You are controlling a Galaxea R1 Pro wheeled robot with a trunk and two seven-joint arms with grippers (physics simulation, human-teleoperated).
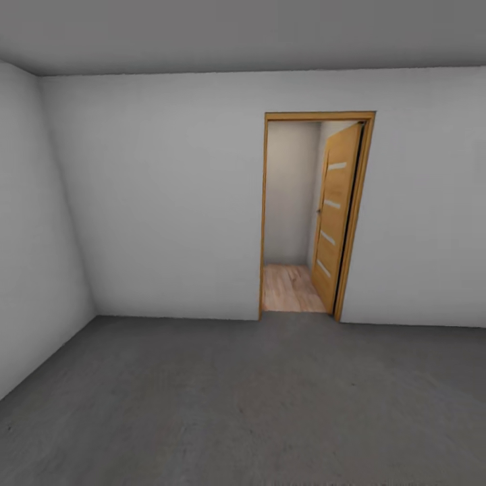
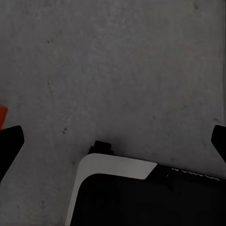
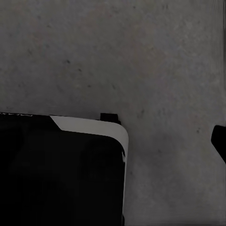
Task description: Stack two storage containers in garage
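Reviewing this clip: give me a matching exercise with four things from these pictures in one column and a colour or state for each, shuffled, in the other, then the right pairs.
Things:
1. floor
2. door
3. walls
4. hallway planks

Descriptions:
A. pale grey and bare
B. light wood, seen through the doorway
C. dark grey, rough, concrete-like
D. orange-brown wood with light slots, swung open

Pairs: 1-C, 2-D, 3-A, 4-B
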